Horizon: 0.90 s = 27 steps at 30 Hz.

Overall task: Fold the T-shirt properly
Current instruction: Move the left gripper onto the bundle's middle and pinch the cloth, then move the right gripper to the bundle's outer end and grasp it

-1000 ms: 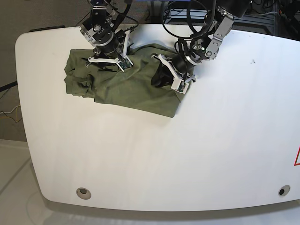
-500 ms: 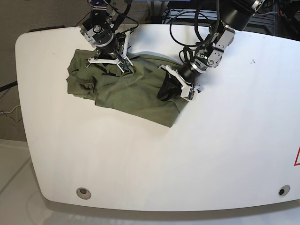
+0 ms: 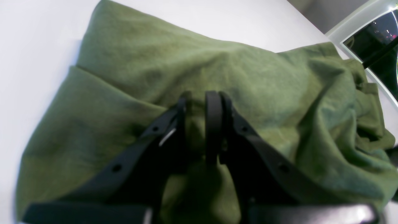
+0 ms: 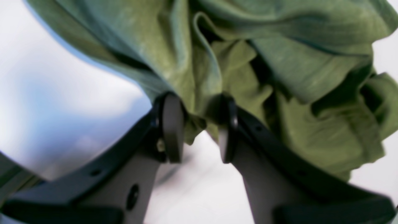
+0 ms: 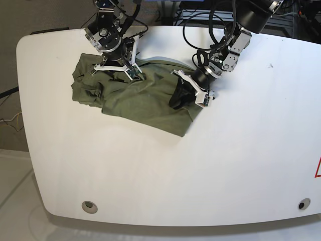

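The olive-green T-shirt [image 5: 143, 100] lies crumpled at the back left of the white table [image 5: 200, 165]. My left gripper [image 5: 183, 93] sits at the shirt's right edge. In the left wrist view it [image 3: 197, 121] is shut on a raised fold of the T-shirt [image 3: 217, 68]. My right gripper [image 5: 122, 70] sits on the shirt's back left part. In the right wrist view it [image 4: 199, 130] pinches a bunched edge of the T-shirt [image 4: 279, 77] just above the table. The collar and label are hidden.
The table has a round hole at the front left [image 5: 90, 206] and one at the front right [image 5: 301, 204]. A red mark [image 5: 318, 168] is at the right edge. Cables [image 5: 200, 20] hang behind the back edge.
My left gripper moved right and toward the front, dragging the shirt's right part with it. My right gripper shifted slightly on the shirt's back left part.
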Tool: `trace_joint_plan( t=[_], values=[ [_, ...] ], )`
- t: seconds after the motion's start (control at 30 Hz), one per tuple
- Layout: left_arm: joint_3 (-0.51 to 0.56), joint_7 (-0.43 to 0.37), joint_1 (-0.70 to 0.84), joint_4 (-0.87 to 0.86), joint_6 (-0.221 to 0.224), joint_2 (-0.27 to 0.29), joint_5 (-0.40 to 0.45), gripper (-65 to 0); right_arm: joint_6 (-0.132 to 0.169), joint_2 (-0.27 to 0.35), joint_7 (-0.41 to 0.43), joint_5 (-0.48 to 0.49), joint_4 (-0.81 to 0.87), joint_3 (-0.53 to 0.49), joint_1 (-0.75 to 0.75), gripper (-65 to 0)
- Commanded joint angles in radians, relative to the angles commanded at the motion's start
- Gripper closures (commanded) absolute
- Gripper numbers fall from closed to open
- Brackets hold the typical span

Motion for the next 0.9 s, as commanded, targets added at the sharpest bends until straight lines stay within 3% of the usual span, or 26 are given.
trace_joint_plan(
  t=[0.5,0.57,0.77,0.9],
  values=[
    [-0.006,0.000,0.006,0.000,0.002,0.000,-0.002,-7.3,0.000,-0.009,0.000,0.000,-0.005,0.262,0.166,-17.6],
    [-0.006,0.000,0.006,0.000,0.003,0.000,-0.002,-7.3,0.000,-0.009,-0.003,0.002,-0.006,0.301,0.176,-20.4],
    [-0.006,0.000,0.006,0.000,0.006,0.000,-0.002,-7.3,0.000,-0.009,-0.008,0.006,-0.008,0.385,0.190,-39.2],
    [-0.006,0.000,0.005,0.000,0.008,0.000,-0.002,-7.3,0.000,-0.009,-0.060,0.066,-0.008,0.434,0.192,-40.1]
  ],
)
